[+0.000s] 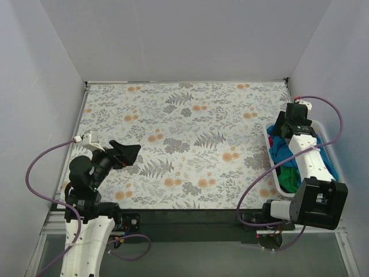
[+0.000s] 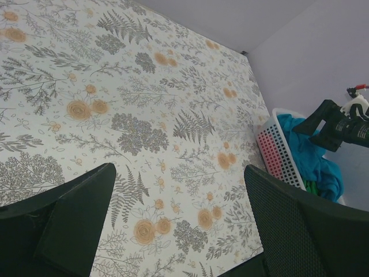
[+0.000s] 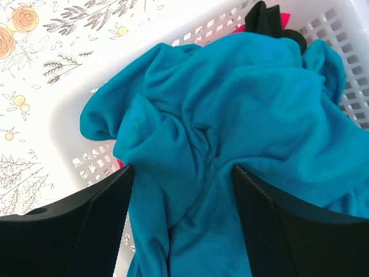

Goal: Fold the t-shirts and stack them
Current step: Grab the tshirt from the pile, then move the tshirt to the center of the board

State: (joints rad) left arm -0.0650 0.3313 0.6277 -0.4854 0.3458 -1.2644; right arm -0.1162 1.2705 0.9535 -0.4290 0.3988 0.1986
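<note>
Left gripper [image 2: 179, 173]: jaws released and spread wide, nothing between them, held above the table.
Under the left jaws: floral tablecloth [image 2: 144, 86] printed with grey ferns and orange blossoms; bare cloth shows in the gap between the fingers.
Far ahead and to the right of the left jaws: white slatted basket [image 2: 277, 153] at the table's right edge, with teal cloth heaped above its rim.
Right gripper [image 3: 183, 170]: jaws apart, lowered into the basket, astride a raised ridge of fabric; the cloth lies loose in the gap, not clamped.
Teal t-shirt [image 3: 230, 104]: crumpled and unfolded, on top of the heap in the basket, between the right jaws and spreading beyond them; one lobe reaches the basket wall to the left of the jaws.
Green t-shirt [image 1: 290, 178]: in the basket, nearer the robot than the right jaws, partly under the arm.
Red-magenta t-shirt [image 3: 282, 14]: only a sliver, left of the right jaws at the left basket wall, mostly hidden under the teal.
</note>
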